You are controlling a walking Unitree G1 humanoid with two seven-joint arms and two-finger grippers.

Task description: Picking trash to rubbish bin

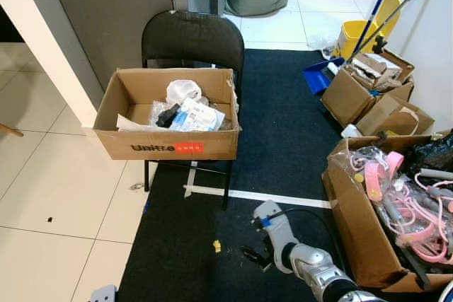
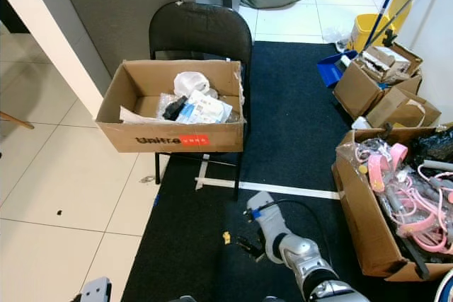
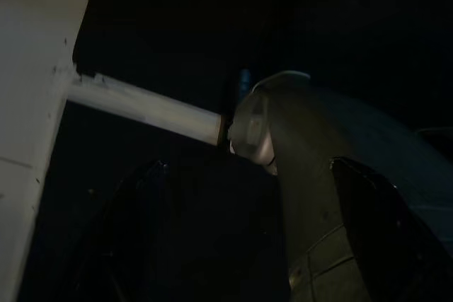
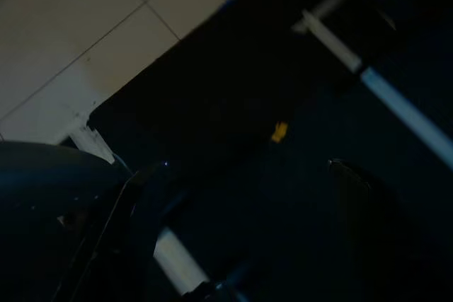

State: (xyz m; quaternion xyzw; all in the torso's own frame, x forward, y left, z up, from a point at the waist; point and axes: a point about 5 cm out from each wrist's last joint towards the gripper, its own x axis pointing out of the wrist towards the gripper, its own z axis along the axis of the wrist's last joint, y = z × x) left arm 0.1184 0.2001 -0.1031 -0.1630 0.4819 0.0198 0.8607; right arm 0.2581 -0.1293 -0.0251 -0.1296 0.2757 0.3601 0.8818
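A small yellow scrap (image 1: 216,246) lies on the dark carpet (image 1: 283,139), in front of the black folding chair (image 1: 192,40) and just beside the right hand (image 1: 253,255); that hand hangs low over the carpet, its fingers (image 4: 134,203) spread apart and holding nothing; on the chair seat sits an open cardboard box (image 1: 170,143) with crumpled papers and wrappers (image 1: 187,111) inside; white tape (image 1: 276,196) crosses the carpet; the left hand (image 3: 248,245) is dark, whether open or closed I cannot tell.
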